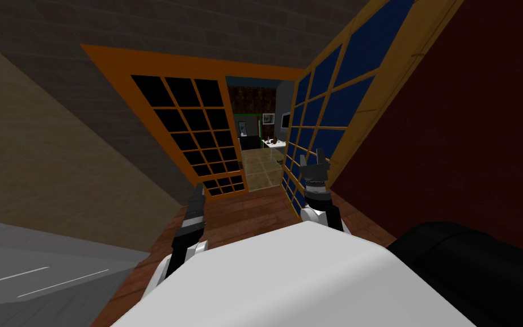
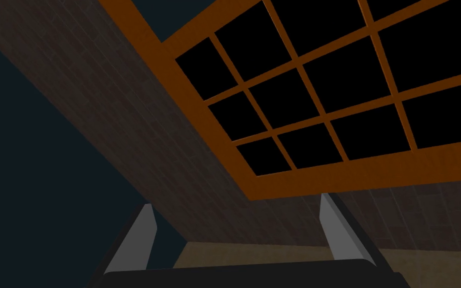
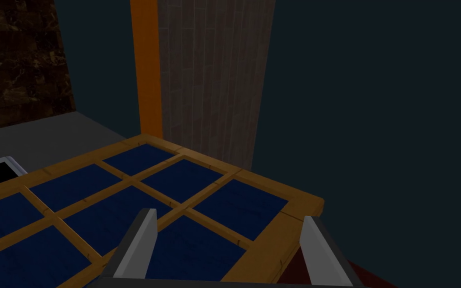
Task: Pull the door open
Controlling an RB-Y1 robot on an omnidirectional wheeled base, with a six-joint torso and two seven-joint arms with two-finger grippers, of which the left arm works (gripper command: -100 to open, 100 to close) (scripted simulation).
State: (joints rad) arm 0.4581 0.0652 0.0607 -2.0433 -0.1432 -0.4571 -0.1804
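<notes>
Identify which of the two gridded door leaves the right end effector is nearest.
The blue-paned leaf, standing open beside the right end effector; the black-paned leaf lies flat in the wall, farther left.

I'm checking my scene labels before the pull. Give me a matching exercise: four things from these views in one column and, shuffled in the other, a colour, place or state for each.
Things:
1. left door
2. right door
3. right gripper
4. near floor

Matches:
A. reddish-brown planks
B. blue panes, swung open
C. black panes, orange frame
D. open, at the blue-paned corner

Pairs: 1-C, 2-B, 3-D, 4-A
</notes>
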